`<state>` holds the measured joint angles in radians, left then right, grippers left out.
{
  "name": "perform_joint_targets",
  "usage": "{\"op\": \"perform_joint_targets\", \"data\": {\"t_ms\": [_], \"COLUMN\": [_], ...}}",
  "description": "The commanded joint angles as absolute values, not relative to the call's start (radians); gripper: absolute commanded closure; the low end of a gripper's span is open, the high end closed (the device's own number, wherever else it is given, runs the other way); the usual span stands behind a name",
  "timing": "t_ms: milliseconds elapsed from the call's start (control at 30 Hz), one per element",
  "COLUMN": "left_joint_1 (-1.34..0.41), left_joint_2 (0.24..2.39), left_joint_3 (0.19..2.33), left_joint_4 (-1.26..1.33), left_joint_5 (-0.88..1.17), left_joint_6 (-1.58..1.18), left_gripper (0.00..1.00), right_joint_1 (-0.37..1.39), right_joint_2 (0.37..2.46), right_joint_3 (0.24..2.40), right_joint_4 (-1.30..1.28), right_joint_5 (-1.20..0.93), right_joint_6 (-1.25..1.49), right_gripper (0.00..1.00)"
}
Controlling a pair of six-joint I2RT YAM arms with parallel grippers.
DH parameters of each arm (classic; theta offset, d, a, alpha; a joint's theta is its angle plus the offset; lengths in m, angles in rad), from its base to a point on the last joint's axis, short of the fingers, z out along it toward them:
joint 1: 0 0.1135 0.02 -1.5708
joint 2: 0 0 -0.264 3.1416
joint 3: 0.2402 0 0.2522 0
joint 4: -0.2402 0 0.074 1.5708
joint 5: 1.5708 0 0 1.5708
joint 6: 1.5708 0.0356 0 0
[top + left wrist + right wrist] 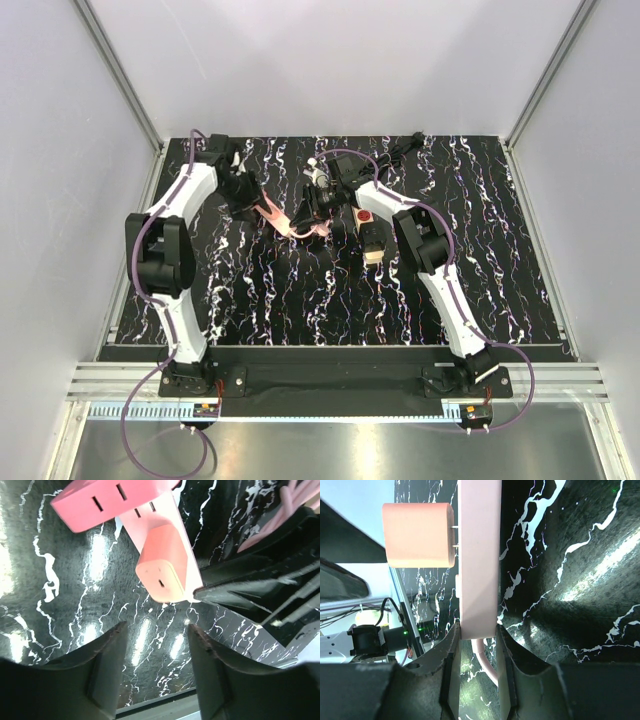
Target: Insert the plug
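The black marbled table (480, 280) is boxed in by white walls (600, 150) on the left, right and far sides, with a metal rail (340, 382) along its near edge. Both arms reach to the far middle. Open surface lies between them on the near side and out to the right. The left arm's elbow stands close to the left edge.

There is one pink power strip (290, 225), far of centre. The right fingers (451, 665) are clamped narrow on its cable end. The one pink plug (417, 535) sits on the strip's face. Two thin pins show in the slim gap between plug and strip, so it is not pushed home.

The left fingers (107, 665) stand apart with nothing between them, just near the plug's outer end and not touching it.

In the top view most of the strip shows between the grippers, and the plug cannot be made out. The left wrist view cuts the strip off at the top edge, so its sockets cannot be counted. The strip's cable (485, 665) drops out of sight between the right fingers.

Right of the strip lie one dark box beside a red button (365, 215) on a tan piece and, just nearer, one tan block (373, 252), partly under the right arm. A tangle of black cables (400, 150) lies at the far edge, too small to count.
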<state>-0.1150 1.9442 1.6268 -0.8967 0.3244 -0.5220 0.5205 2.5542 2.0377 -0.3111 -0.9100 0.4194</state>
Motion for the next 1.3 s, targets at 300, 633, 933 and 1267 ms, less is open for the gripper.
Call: {"op": "perform_joint_targets", "data": {"t_ms": [300, 633, 933, 1267], "left_joint_1": [-0.110, -0.143, -0.144, -0.137], "left_joint_2": [1.825, 1.980, 1.971, 1.881], "left_joint_3": [1.654, 1.632, 1.677, 1.692], "left_joint_4": [-0.826, -0.715, -0.713, -0.733], "left_joint_5": [0.299, 0.281, 0.268, 0.229], "left_joint_6": [-0.543, -0.572, -0.548, -0.540], "left_gripper": [1.00, 1.00, 1.00, 1.00], "right_joint_1": [0.517, 0.515, 0.515, 0.515], "right_joint_2": [2.606, 2.606, 2.625, 2.617], "right_joint_3": [2.017, 2.014, 2.033, 2.023], "right_joint_4": [-0.350, -0.351, -0.350, -0.350], "right_joint_5": [-0.917, -0.922, -0.925, -0.927], "right_joint_6": [0.423, 0.423, 0.433, 0.428], "right_gripper": [1.00, 1.00, 1.00, 1.00]}}
